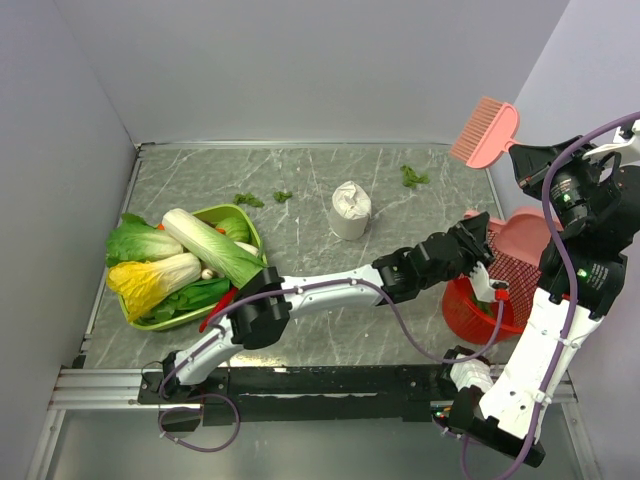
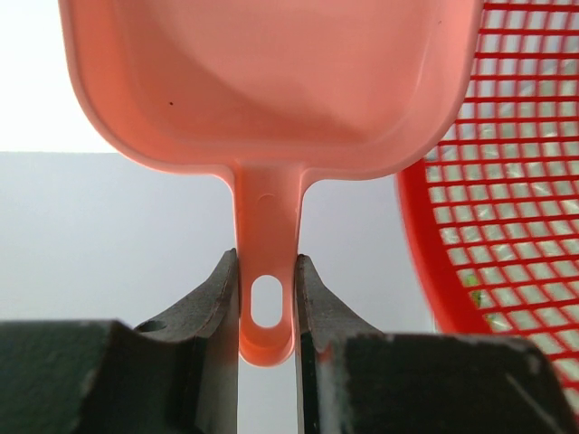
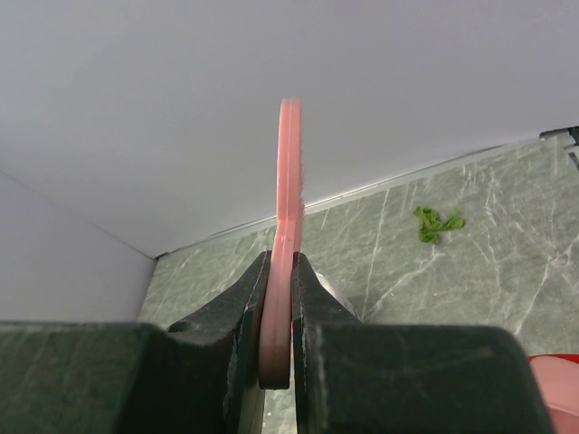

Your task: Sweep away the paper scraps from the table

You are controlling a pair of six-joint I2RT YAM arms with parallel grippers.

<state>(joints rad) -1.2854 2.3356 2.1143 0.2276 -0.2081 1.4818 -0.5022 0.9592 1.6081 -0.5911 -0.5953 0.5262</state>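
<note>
The pink plastic dustpan is clamped by its handle in the left gripper over the red mesh basket, probably for dumping, the pink bristled brush is pinched aloft out of the way in the right gripper, and a few green paper scraps are left lying on the grey marble table.

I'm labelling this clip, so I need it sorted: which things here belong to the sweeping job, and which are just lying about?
Job: paper scraps; table; pink brush, in the right fingers; pink dustpan, in the left fingers; red mesh basket, probably the dump bin.
Lying about: white crumpled lump; green tray; the cabbages and lettuces in it.
</note>
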